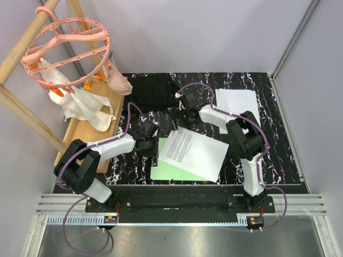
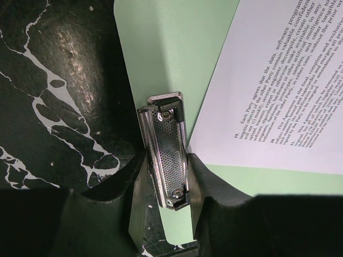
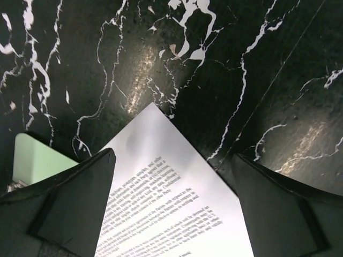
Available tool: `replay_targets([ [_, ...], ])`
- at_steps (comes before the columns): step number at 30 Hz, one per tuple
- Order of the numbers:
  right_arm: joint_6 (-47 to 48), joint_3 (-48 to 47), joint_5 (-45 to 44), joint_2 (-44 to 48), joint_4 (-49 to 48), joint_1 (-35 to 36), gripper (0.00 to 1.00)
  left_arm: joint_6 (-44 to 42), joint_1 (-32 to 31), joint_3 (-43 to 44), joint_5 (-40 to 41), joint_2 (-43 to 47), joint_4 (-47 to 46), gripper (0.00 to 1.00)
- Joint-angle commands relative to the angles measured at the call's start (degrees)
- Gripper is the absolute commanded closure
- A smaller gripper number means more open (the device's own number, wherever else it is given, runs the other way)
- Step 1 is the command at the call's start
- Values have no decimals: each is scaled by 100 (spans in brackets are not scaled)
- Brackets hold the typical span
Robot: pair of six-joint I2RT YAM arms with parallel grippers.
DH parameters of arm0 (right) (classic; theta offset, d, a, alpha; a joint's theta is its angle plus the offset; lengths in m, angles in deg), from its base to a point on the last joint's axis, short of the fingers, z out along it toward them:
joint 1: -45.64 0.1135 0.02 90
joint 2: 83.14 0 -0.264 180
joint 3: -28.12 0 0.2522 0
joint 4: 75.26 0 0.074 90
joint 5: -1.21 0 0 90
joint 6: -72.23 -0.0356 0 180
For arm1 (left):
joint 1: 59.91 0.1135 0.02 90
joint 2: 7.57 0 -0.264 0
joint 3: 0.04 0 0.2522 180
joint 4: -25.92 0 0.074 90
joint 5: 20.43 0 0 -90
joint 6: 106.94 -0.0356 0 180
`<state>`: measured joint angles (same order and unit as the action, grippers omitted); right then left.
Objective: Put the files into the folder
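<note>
The light-green folder [image 1: 167,172] lies flat at the front middle of the black marbled table. A printed file [image 1: 194,152] lies skewed on it, overhanging to the right. A blank file [image 1: 236,103] lies at the back right. My left gripper [image 1: 151,140] straddles the folder's metal clip [image 2: 167,155], and both fingers [image 2: 201,184] touch its sides. In the left wrist view the printed file [image 2: 278,80] stops just beside the clip, not under it. My right gripper [image 3: 174,176] is wide open just above the printed file's far corner [image 3: 155,139], holding nothing. The folder's corner [image 3: 37,158] shows at the left there.
A black fabric piece [image 1: 153,88] lies at the back middle. At the left a wooden board [image 1: 88,126] carries a white cloth rag [image 1: 88,107] and a pink ring hanger [image 1: 67,51] on wooden poles. Grey walls close the back and right.
</note>
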<state>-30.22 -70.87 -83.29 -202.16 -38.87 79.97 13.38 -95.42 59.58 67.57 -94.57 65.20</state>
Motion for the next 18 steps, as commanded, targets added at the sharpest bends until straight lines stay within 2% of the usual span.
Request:
replay_targets([
  [1, 568, -371, 942, -244, -101, -110, 0, -88, 79, -8, -11, -63, -284, 100],
  [4, 507, -328, 2004, -279, -180, -102, 0, -27, 105, -16, -107, -63, -389, 100],
  [13, 762, -134, 3658, -280, -303, -110, 0, -1, 114, -69, -231, -10, -548, 100],
  [18, 489, -90, 3686, -112, -610, -110, 0, 8, 114, -95, -301, 60, -574, 100],
])
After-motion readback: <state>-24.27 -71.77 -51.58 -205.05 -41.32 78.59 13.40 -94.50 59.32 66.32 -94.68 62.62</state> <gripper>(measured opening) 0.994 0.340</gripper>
